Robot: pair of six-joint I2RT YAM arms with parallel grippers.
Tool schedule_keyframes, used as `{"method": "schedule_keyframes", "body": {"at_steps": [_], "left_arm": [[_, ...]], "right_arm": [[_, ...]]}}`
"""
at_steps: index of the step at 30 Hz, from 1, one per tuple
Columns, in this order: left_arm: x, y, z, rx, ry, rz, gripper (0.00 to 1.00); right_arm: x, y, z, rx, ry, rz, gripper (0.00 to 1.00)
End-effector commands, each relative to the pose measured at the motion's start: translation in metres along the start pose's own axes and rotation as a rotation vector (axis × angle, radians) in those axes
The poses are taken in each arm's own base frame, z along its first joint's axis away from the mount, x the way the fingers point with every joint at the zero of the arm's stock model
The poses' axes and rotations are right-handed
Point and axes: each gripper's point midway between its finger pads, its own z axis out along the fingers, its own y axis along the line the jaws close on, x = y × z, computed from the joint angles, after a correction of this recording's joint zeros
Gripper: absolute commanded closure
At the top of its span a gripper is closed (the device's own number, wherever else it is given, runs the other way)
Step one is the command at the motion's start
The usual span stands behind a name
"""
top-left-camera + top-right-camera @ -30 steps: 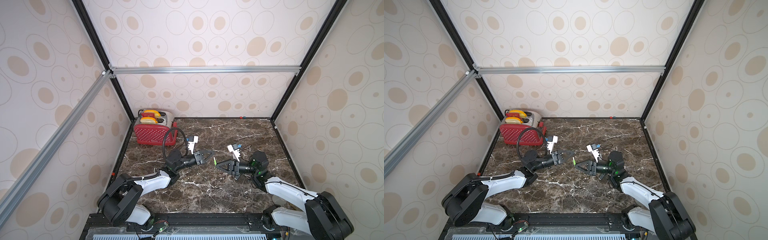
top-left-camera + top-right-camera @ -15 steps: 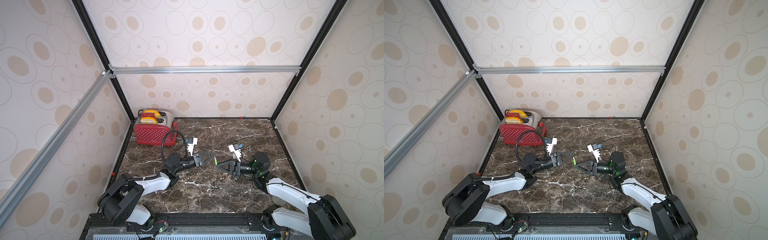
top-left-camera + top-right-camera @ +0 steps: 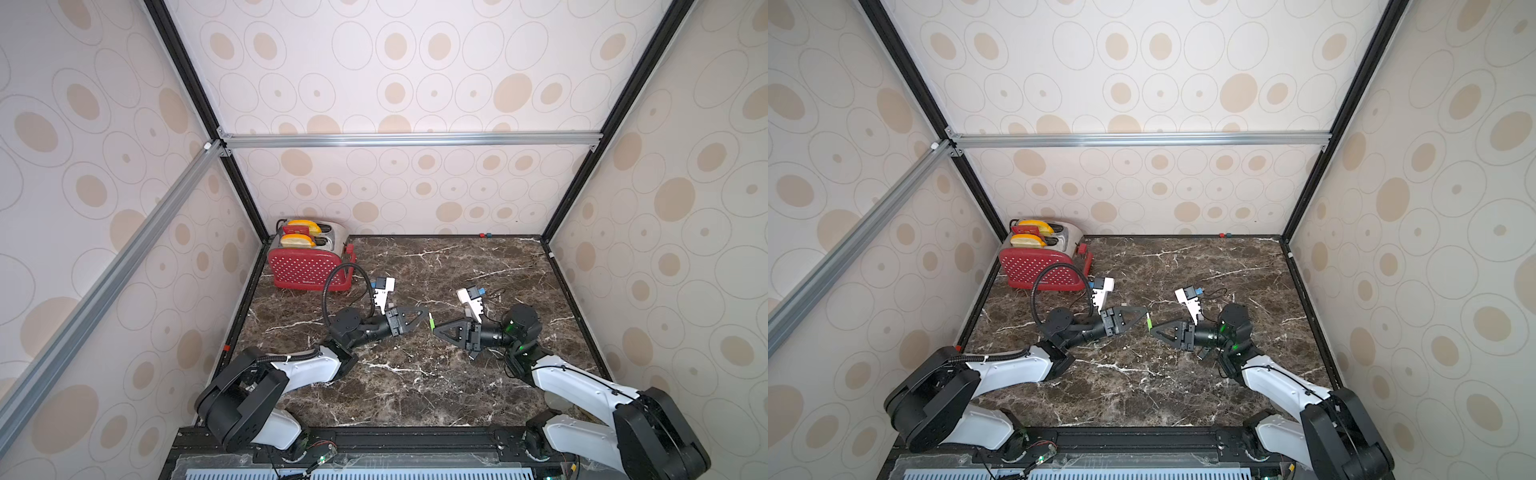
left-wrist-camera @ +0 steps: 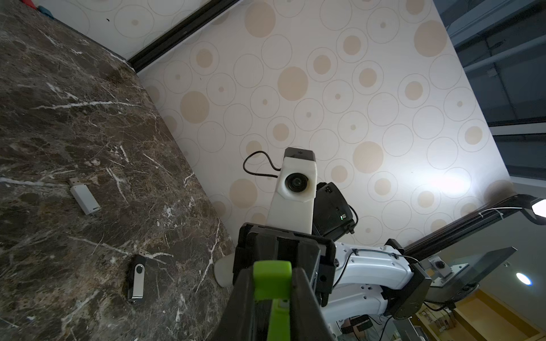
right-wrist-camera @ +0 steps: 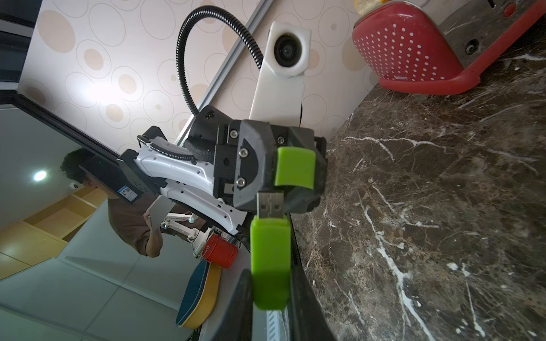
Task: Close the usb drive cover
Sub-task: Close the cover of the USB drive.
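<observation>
Right wrist: cover point(image 5: 294, 169) edge just beside usb drive point(image 5: 269, 259) plug.

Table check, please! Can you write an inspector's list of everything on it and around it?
Surface: dark marble table; no spills seen.
Job's things: green drive, plug bare, faces green cap; not yet joined.
Clutter: white drive and black swivel drive lie flat; red toaster with toast stands in a back corner.
Grippers: left gripper fingers shut on the green cap; right gripper fingers shut on the green drive.
Cables: ribbed hose loops over the left arm; thin wire by the right wrist camera.
Surroundings: dotted walls, metal bar.
</observation>
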Motion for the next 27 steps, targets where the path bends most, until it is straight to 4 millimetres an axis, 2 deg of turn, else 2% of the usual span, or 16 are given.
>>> {"method": "schedule_keyframes", "body": {"at_steps": [1, 7, 19, 27], "left_arm": [[-0.0106, -0.0264, 0.0010, 0.073, -0.041, 0.050, 1.00], [-0.0141, -0.0324, 0.0048, 0.091, -0.039, 0.058, 1.00], [-0.0142, -0.0313, 0.0046, 0.107, -0.052, 0.053, 1.00], [-0.0088, -0.0285, 0.0084, 0.108, -0.033, 0.045, 1.00]], "right_arm": [[0.0013, 0.0008, -0.0014, -0.008, -0.008, -0.019, 1.00], [0.0004, 0.0026, -0.0012, -0.012, -0.008, -0.024, 1.00], [-0.0002, -0.0013, -0.0003, -0.019, -0.026, -0.009, 1.00], [-0.0028, 0.0027, 0.0002, -0.025, -0.028, -0.022, 1.00]]}}
